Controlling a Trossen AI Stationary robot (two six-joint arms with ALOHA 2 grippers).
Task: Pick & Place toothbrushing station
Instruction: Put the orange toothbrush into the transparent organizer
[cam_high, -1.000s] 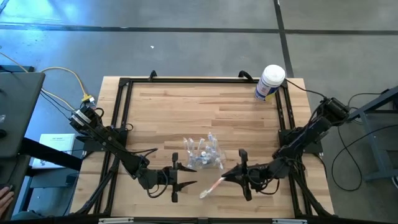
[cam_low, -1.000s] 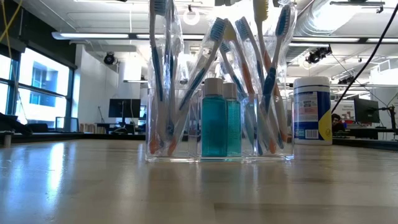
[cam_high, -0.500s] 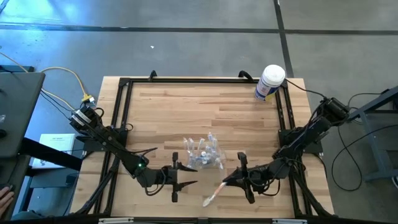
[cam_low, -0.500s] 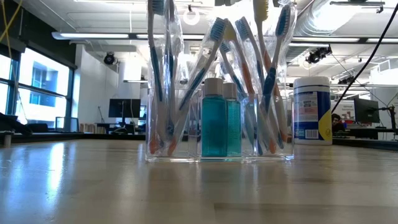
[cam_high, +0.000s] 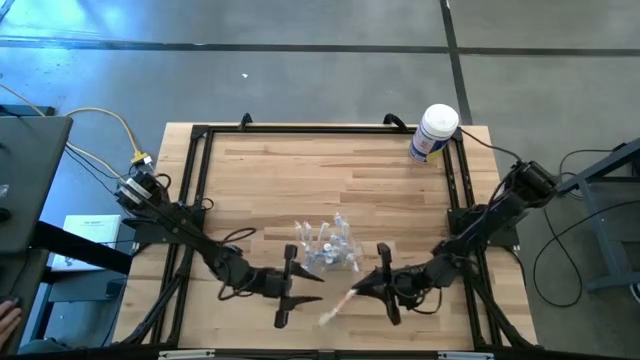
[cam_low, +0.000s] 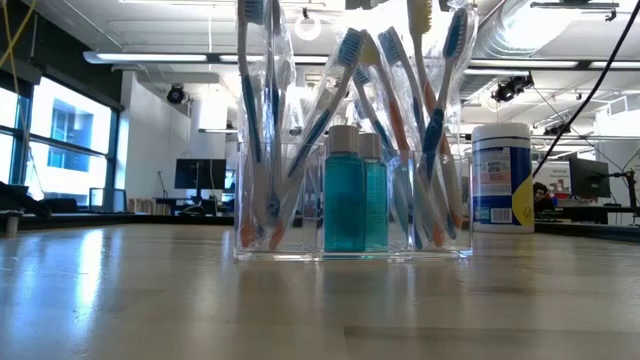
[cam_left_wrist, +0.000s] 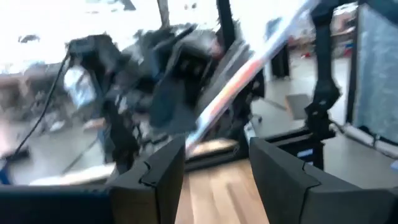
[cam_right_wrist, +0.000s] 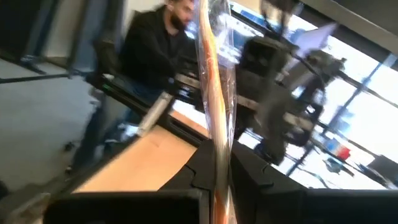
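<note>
The toothbrushing station (cam_high: 325, 248), a clear plastic holder, stands on its flat base near the table's middle front. It holds several wrapped toothbrushes and two teal bottles (cam_low: 352, 200). My right gripper (cam_high: 360, 287) hovers just right of it toward the near edge, shut on a wrapped orange-and-white toothbrush (cam_high: 336, 306). My left gripper (cam_high: 312, 290) faces it from the left, open and holding nothing. In the left wrist view the toothbrush (cam_left_wrist: 249, 68) lies beyond the two open fingers (cam_left_wrist: 158, 177). My right gripper pinches one end of the wrapped toothbrush (cam_right_wrist: 214, 155) between its two fingers. The fingers come level from the table's right. The brush sticks out past the fingertips toward the left and the near edge, its free end (cam_high: 325, 318) lifted clear of the table.
A white tub with a blue label (cam_high: 433, 133) stands at the far right corner. A black frame (cam_high: 320, 130) runs round the wooden table. A person (cam_right_wrist: 155, 37) sits in the room beyond.
My left gripper has risen a little and has tipped and turned at the wrist. It stays open.
</note>
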